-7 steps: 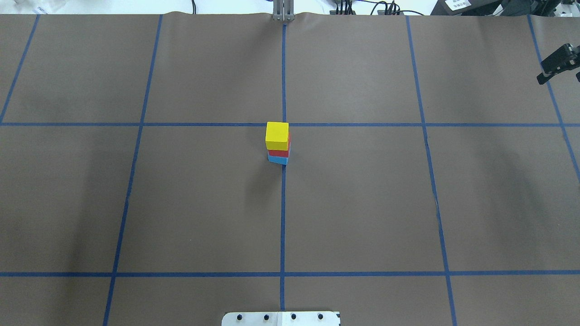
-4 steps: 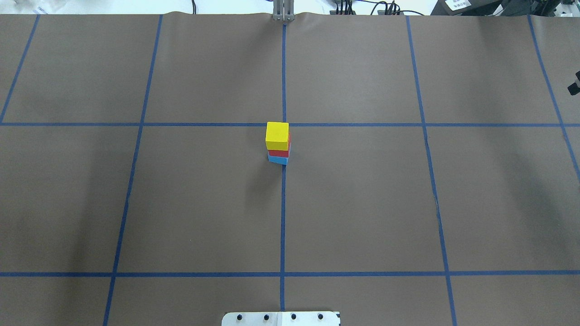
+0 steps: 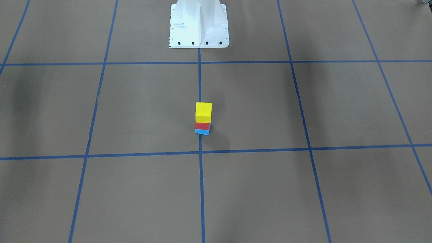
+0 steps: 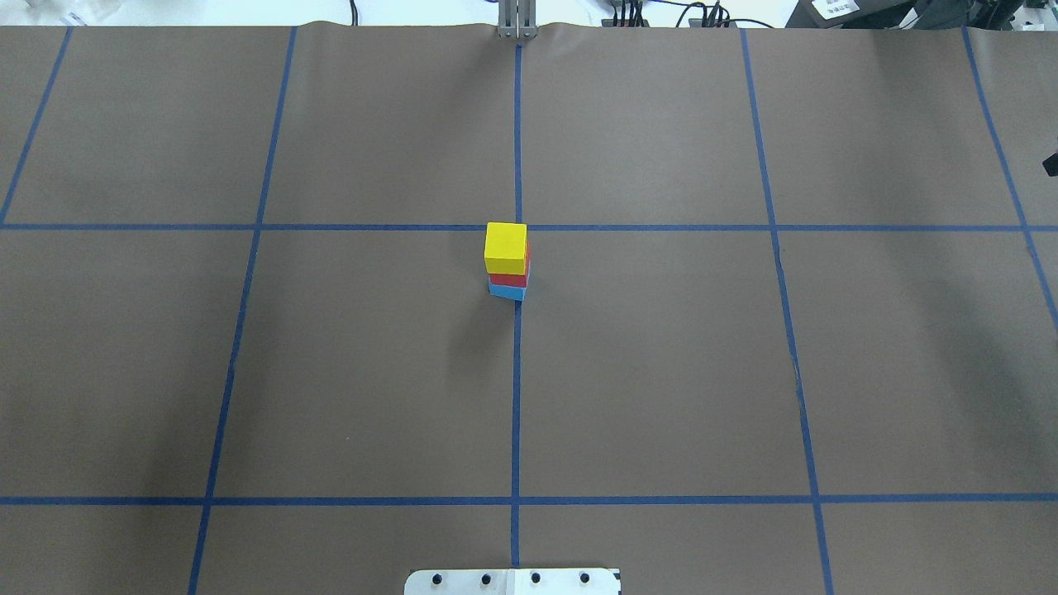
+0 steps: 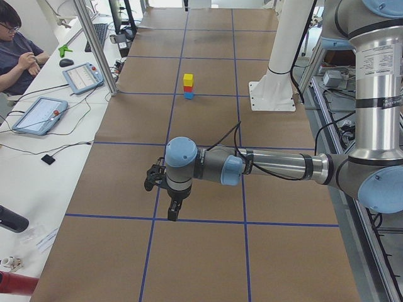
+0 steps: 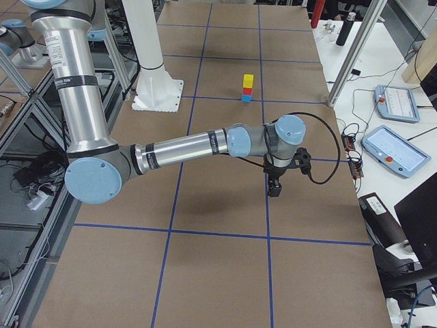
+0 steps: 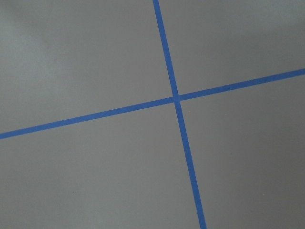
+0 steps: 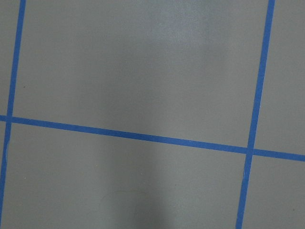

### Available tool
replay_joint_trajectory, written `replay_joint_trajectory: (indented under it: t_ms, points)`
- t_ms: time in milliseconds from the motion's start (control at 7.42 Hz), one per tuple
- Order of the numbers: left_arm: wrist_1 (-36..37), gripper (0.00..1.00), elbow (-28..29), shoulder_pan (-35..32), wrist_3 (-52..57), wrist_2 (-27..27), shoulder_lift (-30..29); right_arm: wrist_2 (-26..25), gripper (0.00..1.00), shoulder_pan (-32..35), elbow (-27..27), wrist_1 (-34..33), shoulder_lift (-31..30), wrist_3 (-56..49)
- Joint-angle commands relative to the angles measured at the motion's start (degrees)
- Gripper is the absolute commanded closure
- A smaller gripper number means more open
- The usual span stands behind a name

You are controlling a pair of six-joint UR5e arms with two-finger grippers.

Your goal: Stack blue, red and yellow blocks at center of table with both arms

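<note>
The yellow cubic block tops the red block and blue block, well apart from the left gripper and right gripper. I cannot tell how wide either stands.

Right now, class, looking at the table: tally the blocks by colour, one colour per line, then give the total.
yellow block: 1
red block: 1
blue block: 1
Total: 3 blocks, all in one stack.
</note>
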Motion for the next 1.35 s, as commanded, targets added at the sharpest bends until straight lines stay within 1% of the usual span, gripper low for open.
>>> replay_joint_trajectory:
  t_ms: [0,270,674,1213]
  points:
    - [1.3,0.0,-0.6,0.1,0.0,-0.1,0.1,0.0,0.01,-0.1,-0.1,0.0,0.0,0.1]
    - [1.2,0.0,-0.4,0.1,0.0,-0.2,0.1,-0.1,0.0,-0.1,-0.3,0.0,0.0,0.1]
    - [0.5,0.0,0.3,0.4,-0.2,-0.2,0.1,-0.1,0.0,-0.2,-2.2,0.1,0.8,-0.1]
    - [0.5,0.0,0.3,1.1,-0.2,-0.2,0.1,0.0,0.01,-0.5,-2.2,0.1,1.1,0.0]
